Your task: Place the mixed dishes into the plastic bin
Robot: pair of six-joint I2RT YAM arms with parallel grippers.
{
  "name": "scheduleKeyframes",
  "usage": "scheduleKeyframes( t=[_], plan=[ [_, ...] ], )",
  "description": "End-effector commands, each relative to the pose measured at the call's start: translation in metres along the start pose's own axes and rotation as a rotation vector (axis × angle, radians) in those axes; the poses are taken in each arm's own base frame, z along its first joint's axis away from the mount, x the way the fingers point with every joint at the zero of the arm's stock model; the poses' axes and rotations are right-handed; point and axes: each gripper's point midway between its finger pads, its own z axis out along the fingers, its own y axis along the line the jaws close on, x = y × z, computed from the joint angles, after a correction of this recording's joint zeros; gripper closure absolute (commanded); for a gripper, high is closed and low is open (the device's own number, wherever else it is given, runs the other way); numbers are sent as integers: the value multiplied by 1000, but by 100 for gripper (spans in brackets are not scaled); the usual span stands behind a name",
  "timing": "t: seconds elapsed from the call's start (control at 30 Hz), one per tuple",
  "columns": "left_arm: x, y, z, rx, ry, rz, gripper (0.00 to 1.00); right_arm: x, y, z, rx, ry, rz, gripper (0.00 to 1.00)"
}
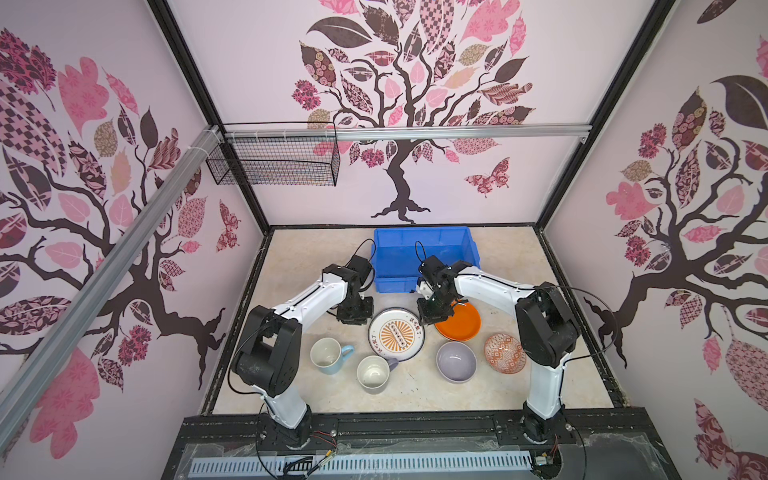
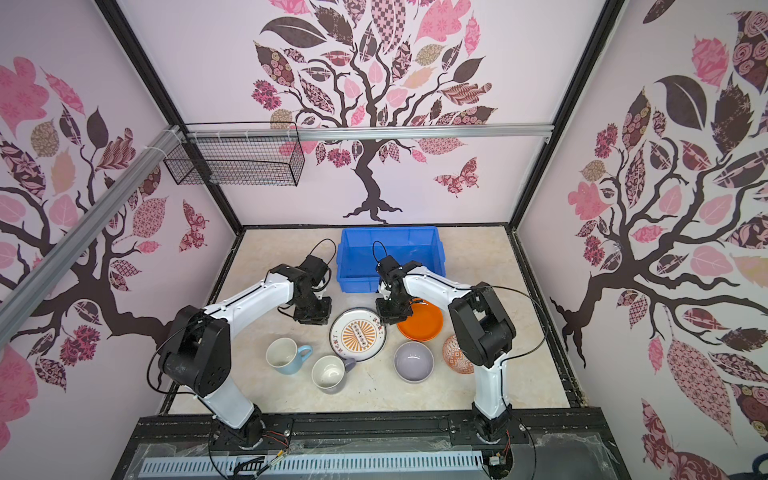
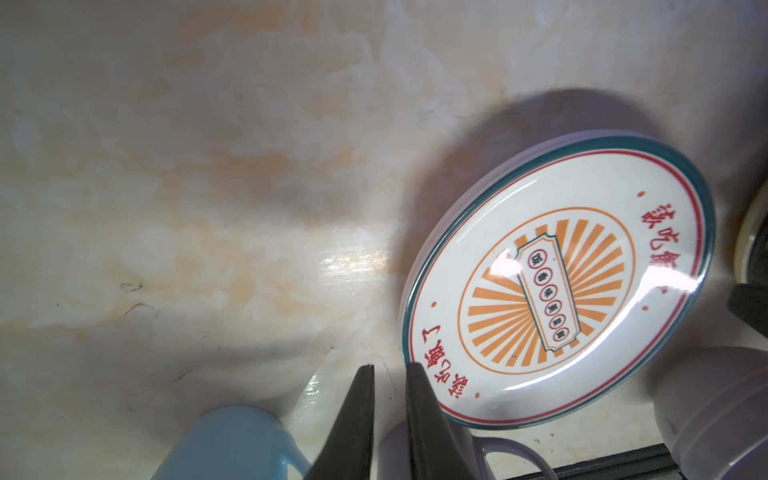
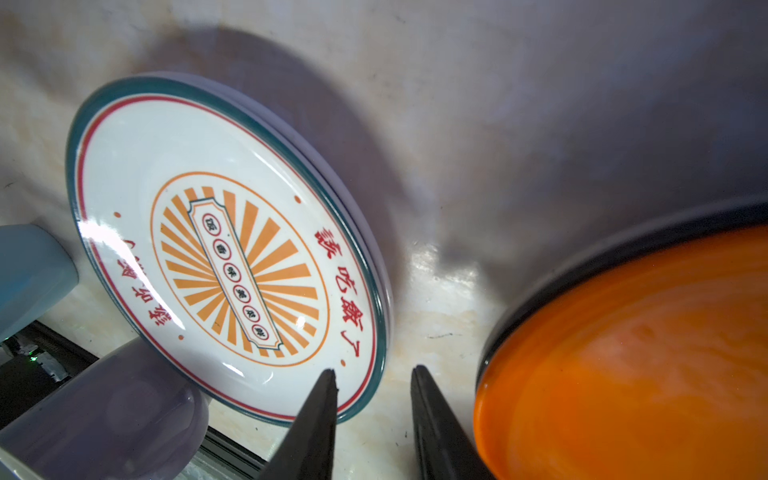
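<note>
Looking down, both top views take in the whole marbled desk (image 1: 415, 395): one bright blue plastic bin (image 1: 426, 257), rectangular with a rolled rim, sits at 12 o'clock, and every dish lies outside it. At the centre is a round, glossy sunburst plate (image 1: 396, 333), white with orange rays, and a smooth orange plate (image 1: 461, 322) lies at its 3 o'clock. Two mugs stand upright at 7 o'clock, a light-blue mug (image 1: 328, 355) and a lavender mug (image 1: 374, 374). Two bowls sit at 5 o'clock, a lavender bowl (image 1: 456, 360) and a patterned bowl (image 1: 504, 353). One black wire basket (image 1: 274, 160) hangs on the back wall. Only the wrist views show the claw tips. The left claw (image 3: 388, 368) stands slightly parted and empty, just beside the sunburst plate's rim. The right claw (image 4: 374, 370) is parted wider, also empty, over bare desk between the two plates. The right wrist view alone reveals a dark rim (image 4: 582, 266) under the orange plate.
</note>
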Motion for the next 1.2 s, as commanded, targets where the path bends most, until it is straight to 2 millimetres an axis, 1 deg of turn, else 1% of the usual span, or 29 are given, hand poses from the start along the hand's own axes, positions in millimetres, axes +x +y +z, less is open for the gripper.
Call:
scheduleKeyframes(
  t=[0.0,0.1,0.23,0.37,0.5,0.77,0.9,1.07,1.17],
  plan=[
    [19,8,19,-23,73,-8,84,5,-7,10,20,47,4,65],
    [23,7,26,-10,91,-17,89,5,-6,10,17,45,8,65],
    [26,8,34,-5,110,-11,91,7,-5,10,13,48,13,65],
    [25,5,38,11,116,-9,94,11,-7,14,12,61,21,64],
    [23,1,45,21,127,-8,100,15,-7,19,8,75,25,65],
    [18,-1,50,28,132,-6,100,16,-7,25,-1,89,32,68],
    [16,-3,50,33,129,-6,100,14,-6,26,-3,91,30,72],
    [6,-7,48,37,115,-5,100,10,-4,27,-6,92,22,77],
    [-3,-11,46,45,103,-5,100,6,-3,27,-5,90,17,82]
  ],
)
